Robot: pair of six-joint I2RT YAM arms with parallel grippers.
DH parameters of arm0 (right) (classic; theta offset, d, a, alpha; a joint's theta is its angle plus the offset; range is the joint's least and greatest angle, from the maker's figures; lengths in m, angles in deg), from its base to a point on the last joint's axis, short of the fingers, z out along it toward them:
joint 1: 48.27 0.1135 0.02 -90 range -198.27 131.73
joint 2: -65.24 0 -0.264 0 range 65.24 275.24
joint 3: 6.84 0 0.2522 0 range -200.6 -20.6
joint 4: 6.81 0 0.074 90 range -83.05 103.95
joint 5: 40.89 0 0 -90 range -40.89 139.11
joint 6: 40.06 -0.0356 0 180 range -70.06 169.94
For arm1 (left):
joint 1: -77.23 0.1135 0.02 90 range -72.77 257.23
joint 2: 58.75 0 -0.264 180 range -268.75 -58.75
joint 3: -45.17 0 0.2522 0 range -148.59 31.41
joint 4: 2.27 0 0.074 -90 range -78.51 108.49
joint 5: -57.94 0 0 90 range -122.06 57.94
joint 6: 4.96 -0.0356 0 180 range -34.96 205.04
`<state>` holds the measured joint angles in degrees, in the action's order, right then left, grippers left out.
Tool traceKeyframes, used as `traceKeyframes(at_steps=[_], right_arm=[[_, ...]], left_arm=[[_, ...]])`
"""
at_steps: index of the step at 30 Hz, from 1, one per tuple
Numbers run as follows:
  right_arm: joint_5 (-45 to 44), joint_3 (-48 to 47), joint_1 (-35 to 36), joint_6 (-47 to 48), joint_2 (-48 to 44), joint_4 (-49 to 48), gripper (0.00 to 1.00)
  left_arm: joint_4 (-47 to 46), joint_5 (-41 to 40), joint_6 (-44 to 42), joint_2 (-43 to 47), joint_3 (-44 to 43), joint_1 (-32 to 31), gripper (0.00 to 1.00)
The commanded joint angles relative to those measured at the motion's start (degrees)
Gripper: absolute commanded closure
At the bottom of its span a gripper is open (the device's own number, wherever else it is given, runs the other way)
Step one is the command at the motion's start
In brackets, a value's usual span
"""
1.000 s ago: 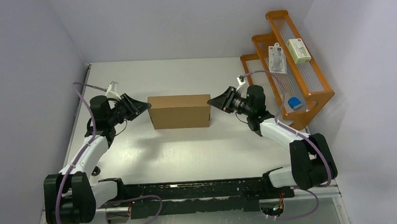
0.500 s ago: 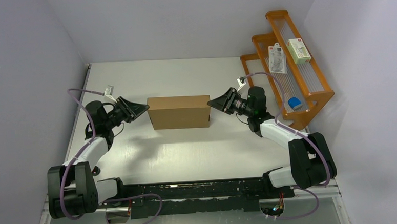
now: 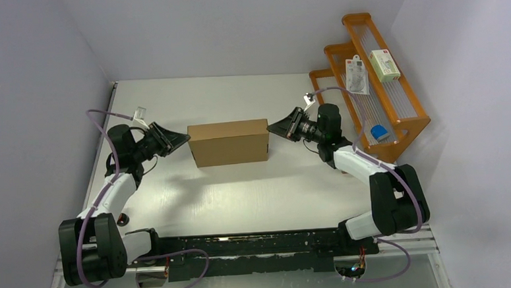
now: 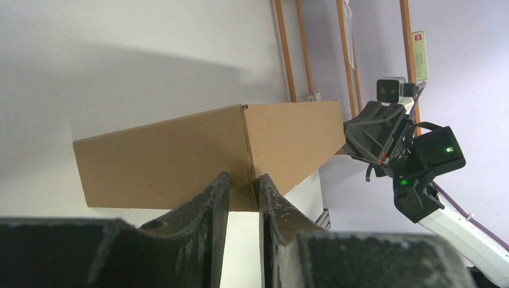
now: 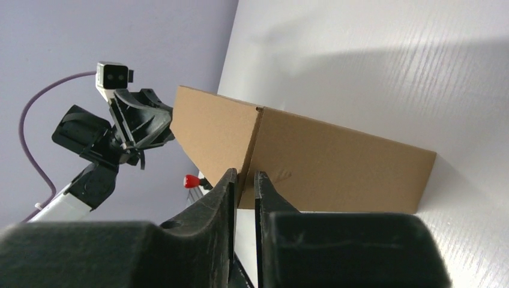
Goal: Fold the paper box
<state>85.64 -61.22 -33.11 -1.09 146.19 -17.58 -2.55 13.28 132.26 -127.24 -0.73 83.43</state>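
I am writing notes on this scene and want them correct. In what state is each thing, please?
paper box: folded shut, standing on the table between both pincers.
left pincer: jaws nearly shut, narrow gap, tips at the box's left end.
right pincer: the same, at the box's right end.
orange rack: upright, small packages on it.

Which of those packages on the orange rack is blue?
The blue package at the orange rack's near end; the white pack and green-and-white box sit farther back.
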Motion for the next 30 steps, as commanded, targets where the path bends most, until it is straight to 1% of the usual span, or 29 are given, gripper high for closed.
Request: traceKeyframes(at_steps=[1, 5, 7, 9, 13, 17, 23, 26, 28, 30], right_arm=[[0.89, 3.47, -0.6, 0.72, 3.46, 1.59, 0.87], [0.05, 5.32, -0.65, 1.99, 4.27, 2.91, 0.94], [0.22, 4.54, -0.61, 2.91, 3.73, 4.1, 0.94], [0.46, 2.22, -0.62, 4.68, 2.6, 6.19, 0.92], [-0.58, -4.7, -0.66, 9.73, 0.67, 13.1, 0.79], [-1.02, -10.85, -0.64, 14.91, -0.35, 18.75, 0.56], [-0.54, -17.91, -0.31, 25.13, -1.55, 23.8, 0.35], [-1.44, -20.22, 1.47, 29.49, -1.44, 24.28, 0.24], [-2.98, -22.95, 3.85, 33.83, -0.75, 27.67, 0.17], [-5.09, -26.17, 7.46, 38.88, 0.64, 31.86, 0.13]], left_arm=[[11.68, -5.92, -4.47, -3.92, 5.34, 1.47, 0.88], [11.9, -5.51, -5.09, -4.47, 4.45, 1.47, 0.87], [13.7, -5.9, -6.29, -3.83, 2.79, 1.5, 0.85], [16.68, -6.64, -8.07, -3.01, 0.44, 1.45, 0.8], [23.48, -10.18, -12.55, -1.15, -5.84, 1.46, 0.66], [28.76, -12.85, -16.51, -0.8, -13.1, 1.45, 0.55], [34.03, -17.08, -23.41, -0.94, -24.16, 1.5, 0.4], [35.24, -18.83, -26.38, -0.63, -26.31, 1.34, 0.34], [35.8, -20.79, -28.38, -0.11, -26.48, 1.02, 0.3], [36.77, -23.5, -30.3, 0.58, -26.51, 0.15, 0.27]])
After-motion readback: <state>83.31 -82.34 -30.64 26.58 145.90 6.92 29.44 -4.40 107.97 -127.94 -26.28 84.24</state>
